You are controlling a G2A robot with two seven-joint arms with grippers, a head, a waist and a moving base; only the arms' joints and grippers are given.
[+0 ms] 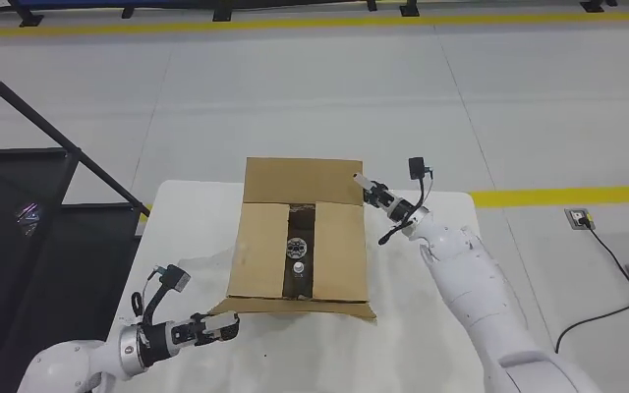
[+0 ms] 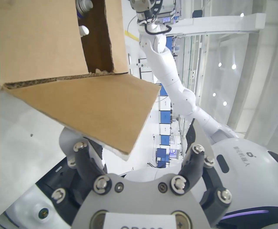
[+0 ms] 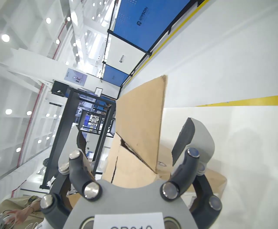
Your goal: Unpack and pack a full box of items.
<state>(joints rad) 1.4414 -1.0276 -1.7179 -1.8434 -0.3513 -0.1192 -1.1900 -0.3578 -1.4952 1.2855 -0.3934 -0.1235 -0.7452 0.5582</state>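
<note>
L gripper (image 2: 134,136) is spread wide w/ nothing pinched: its 2 fingers (image 2: 196,138) stand well apart, and the free corner of the near flap (image 2: 97,108) of the box (image 1: 260,246) pokes in btw them; can't tell if it touches either pad. Just past that flap, ahead of the fingertips, the brown cardboard body sits on the white table (image 1: 403,354). The 2 side flaps (image 1: 339,251) are folded inward but leave a slot down the middle. Through the slot, further out from the L gripper, a white-capped bottle (image 2: 83,30) shows inside, w/ a grey round-topped item (image 2: 83,4) just beyond it; rest of the contents too dark to tell. R gripper (image 3: 134,141) is at the opposite end, by the far corner on its own arm's side, approx diagonal from the L one. It's also spread, gripping nothing: the box corner lies btw its 2 fingers (image 3: 191,134), close to the palm. Straight ahead of the R fingertips the far flap (image 3: 141,117) stands open, leaning away from the slot. Beyond it, further from the R gripper, is floor w/ a yellow line (image 3: 239,102).
</note>
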